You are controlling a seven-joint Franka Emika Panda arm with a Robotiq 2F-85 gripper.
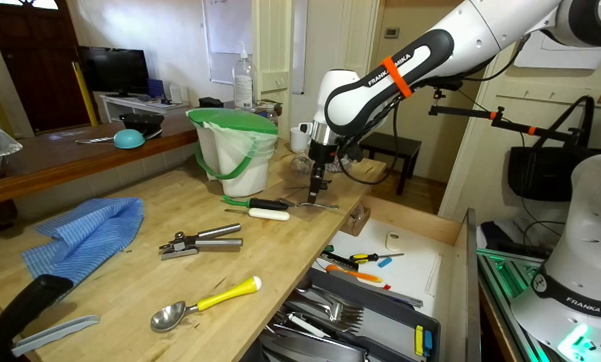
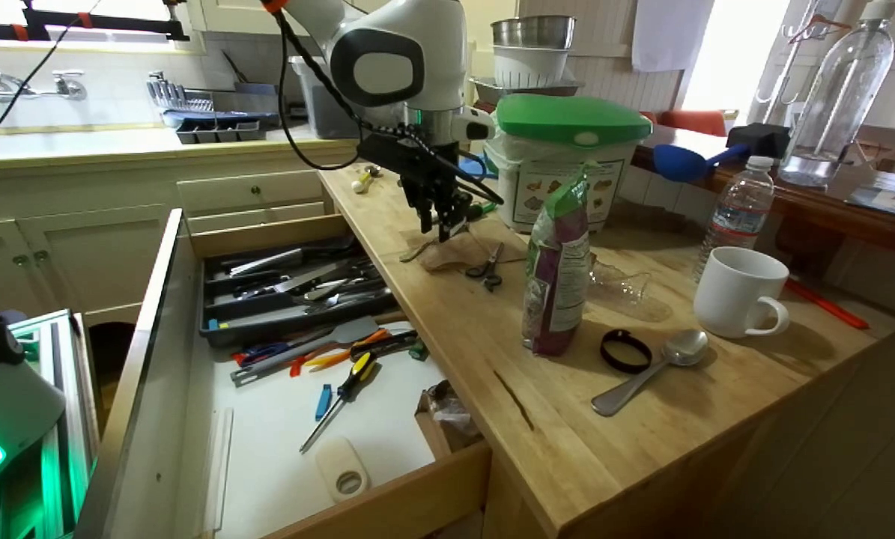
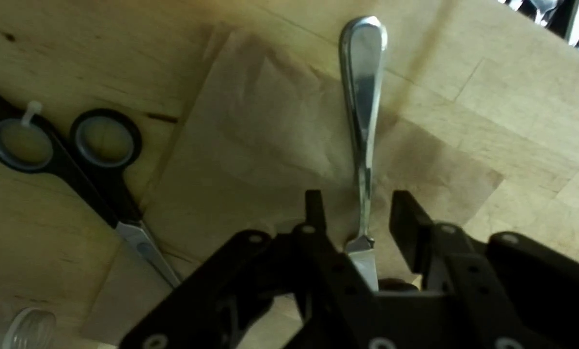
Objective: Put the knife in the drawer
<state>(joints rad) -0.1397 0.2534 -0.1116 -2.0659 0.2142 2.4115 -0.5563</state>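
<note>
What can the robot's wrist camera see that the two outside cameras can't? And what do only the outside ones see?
Only the wrist view shows a little white bit on the scissors, and clearly shows the knife lined up with the gap of the open gripper.
Only the exterior views show the white robot arm, the green-lidded bucket and the white mug.
Both kinds show the knife, scissors, gripper, brown paper and some cutlery in the drawer.
</note>
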